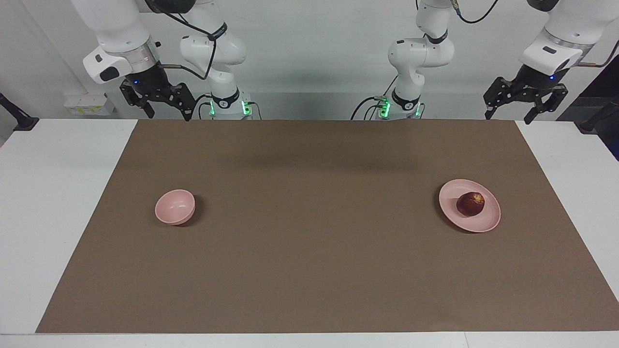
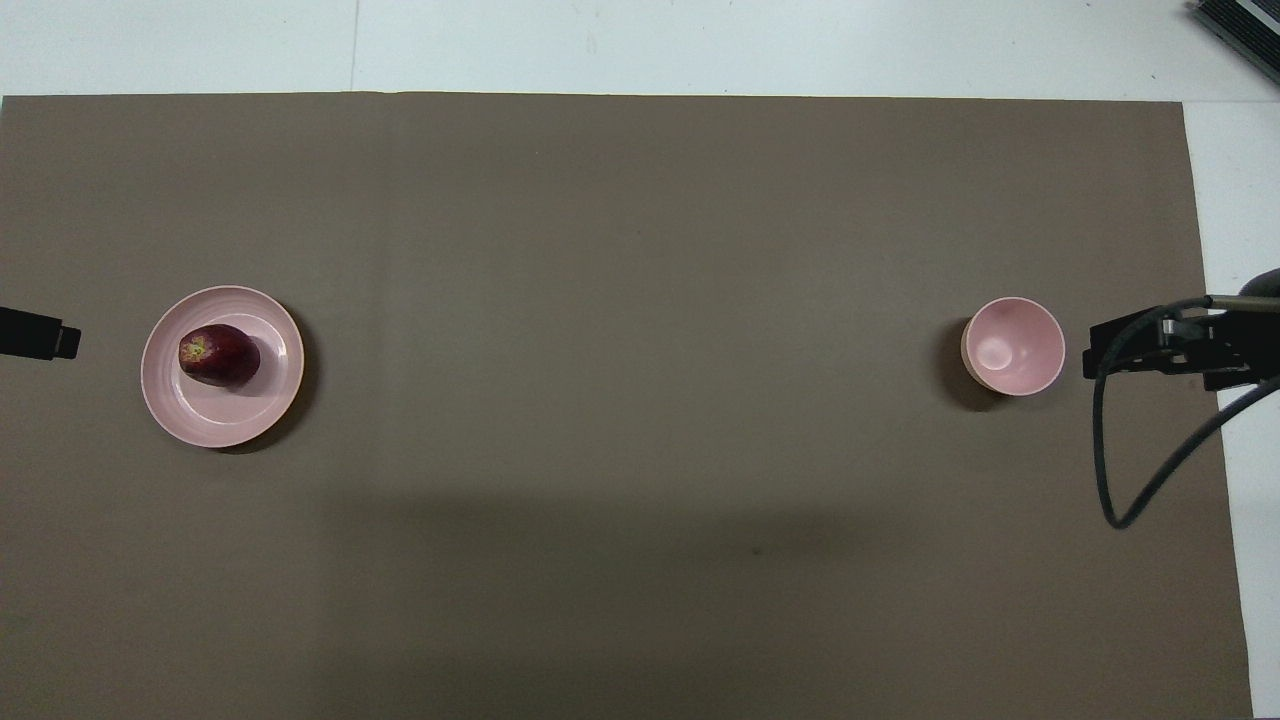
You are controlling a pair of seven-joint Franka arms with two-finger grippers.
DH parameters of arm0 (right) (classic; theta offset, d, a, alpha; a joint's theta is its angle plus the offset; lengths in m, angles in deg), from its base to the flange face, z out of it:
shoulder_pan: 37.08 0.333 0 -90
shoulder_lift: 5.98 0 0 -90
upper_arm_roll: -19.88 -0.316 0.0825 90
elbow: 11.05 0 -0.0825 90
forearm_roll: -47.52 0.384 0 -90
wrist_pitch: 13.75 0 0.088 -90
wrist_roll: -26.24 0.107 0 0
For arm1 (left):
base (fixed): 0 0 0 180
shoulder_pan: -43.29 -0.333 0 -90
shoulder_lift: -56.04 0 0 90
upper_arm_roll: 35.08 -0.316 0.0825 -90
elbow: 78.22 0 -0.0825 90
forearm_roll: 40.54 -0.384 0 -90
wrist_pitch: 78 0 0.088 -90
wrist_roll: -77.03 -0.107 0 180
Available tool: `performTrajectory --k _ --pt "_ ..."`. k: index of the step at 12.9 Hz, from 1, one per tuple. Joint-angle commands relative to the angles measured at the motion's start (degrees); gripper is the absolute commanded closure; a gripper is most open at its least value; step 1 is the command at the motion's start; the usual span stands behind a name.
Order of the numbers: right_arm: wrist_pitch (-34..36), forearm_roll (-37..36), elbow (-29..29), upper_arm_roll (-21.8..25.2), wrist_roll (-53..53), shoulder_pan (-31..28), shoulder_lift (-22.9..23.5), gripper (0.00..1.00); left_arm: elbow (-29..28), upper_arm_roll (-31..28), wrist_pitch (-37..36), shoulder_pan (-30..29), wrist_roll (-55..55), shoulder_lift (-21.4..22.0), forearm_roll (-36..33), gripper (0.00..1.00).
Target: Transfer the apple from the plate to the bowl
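Note:
The dark red apple (image 1: 470,203) with a yellowish patch lies on the flat pale pink plate (image 1: 488,221) toward the left arm's end of the table; both also show in the overhead view, the apple (image 2: 219,354) on the plate (image 2: 262,400). The small pale pink bowl (image 1: 174,207) stands empty toward the right arm's end, and shows in the overhead view (image 2: 1012,345). My left gripper (image 1: 510,116) hangs open and empty in the air by the table's robot-side edge. My right gripper (image 1: 167,115) hangs open and empty likewise. Both arms wait.
A brown mat (image 1: 314,241) covers most of the white table (image 1: 58,193). In the overhead view the right gripper (image 2: 1150,350) with its looping black cable (image 2: 1105,480) shows beside the bowl, and the left gripper's tip (image 2: 40,335) beside the plate.

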Motion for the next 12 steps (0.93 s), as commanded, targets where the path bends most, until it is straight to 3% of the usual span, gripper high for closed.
performTrajectory --k 1,12 --pt "0.5 1.1 0.4 -0.3 -0.5 -0.9 -0.6 0.00 0.9 -0.4 -0.8 0.8 0.7 -0.1 -0.6 0.00" --pt "-0.1 1.3 0.1 -0.4 -0.8 -0.8 -0.4 0.00 0.9 -0.4 -1.0 0.8 0.8 0.0 -0.7 0.00"
